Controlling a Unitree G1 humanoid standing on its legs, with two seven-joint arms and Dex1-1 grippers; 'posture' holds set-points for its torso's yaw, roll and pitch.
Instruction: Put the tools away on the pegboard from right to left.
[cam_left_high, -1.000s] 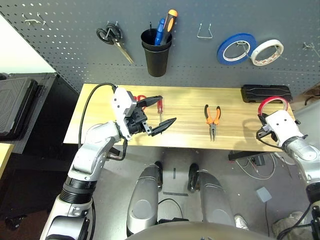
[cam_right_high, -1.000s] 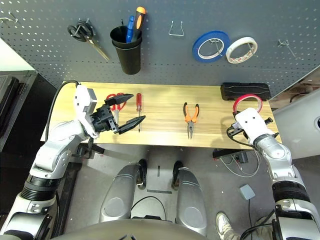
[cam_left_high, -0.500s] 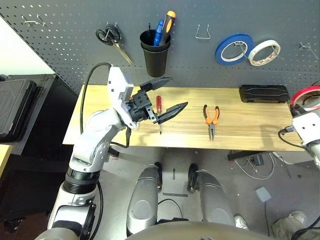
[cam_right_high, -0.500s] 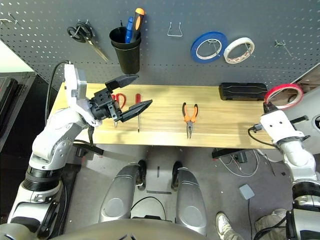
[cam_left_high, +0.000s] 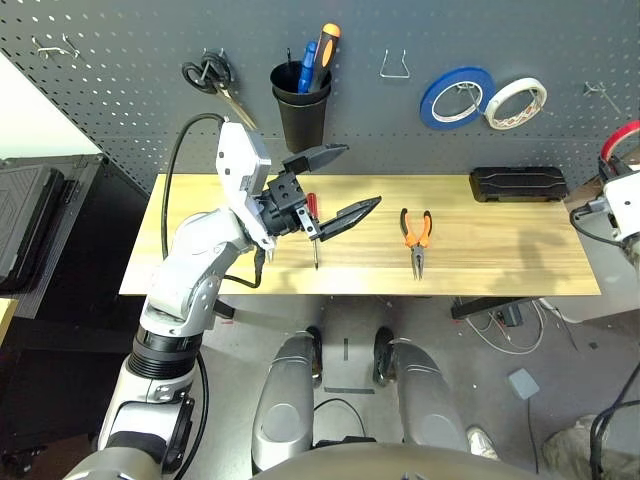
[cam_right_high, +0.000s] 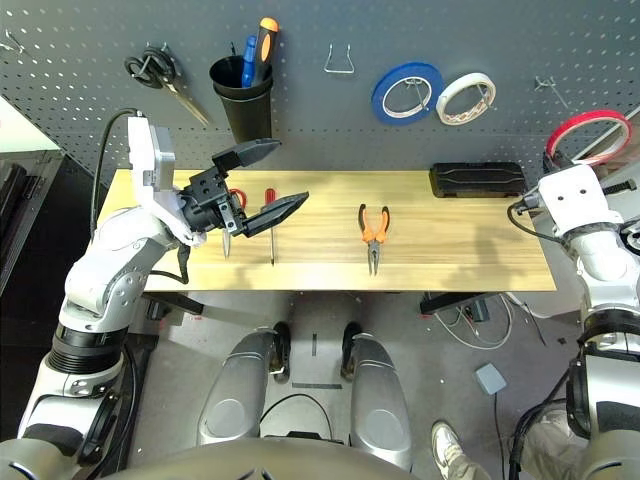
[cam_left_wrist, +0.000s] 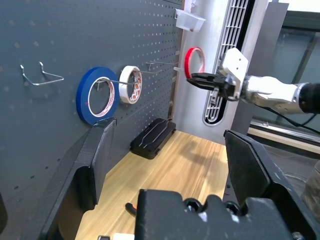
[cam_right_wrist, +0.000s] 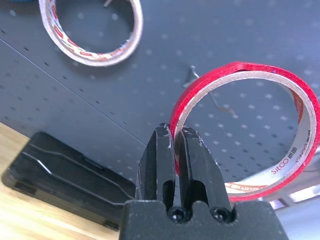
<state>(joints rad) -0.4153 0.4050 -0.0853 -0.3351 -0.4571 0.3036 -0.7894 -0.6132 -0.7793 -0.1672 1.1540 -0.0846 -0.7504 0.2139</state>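
Observation:
My right gripper (cam_right_wrist: 175, 133) is shut on the thin red tape ring (cam_right_high: 590, 137) and holds it up off the table's right end, close in front of the pegboard (cam_left_high: 120, 120). A thin metal hook (cam_right_wrist: 192, 75) shows on the board just behind the ring. My left gripper (cam_left_high: 340, 183) hovers open and empty above the table's left half. The red-handled screwdriver (cam_left_high: 313, 220) lies under it. The red-handled scissors (cam_right_high: 234, 199) lie beside the screwdriver, partly hidden by the gripper. The orange-and-black pliers (cam_left_high: 417, 235) lie at mid table.
The pegboard carries black-handled scissors (cam_left_high: 210, 75), a black cup (cam_left_high: 300, 105) of tools, a bare wire hook (cam_left_high: 397, 68), a blue tape roll (cam_left_high: 455, 95) and a white one (cam_left_high: 515, 103). A black case (cam_left_high: 517, 185) lies at the back right of the wooden table (cam_left_high: 500, 260).
My right gripper has lifted the red tape ring from table height up beside the pegboard's right end. My left gripper rose a little higher, moved slightly right and stayed open.

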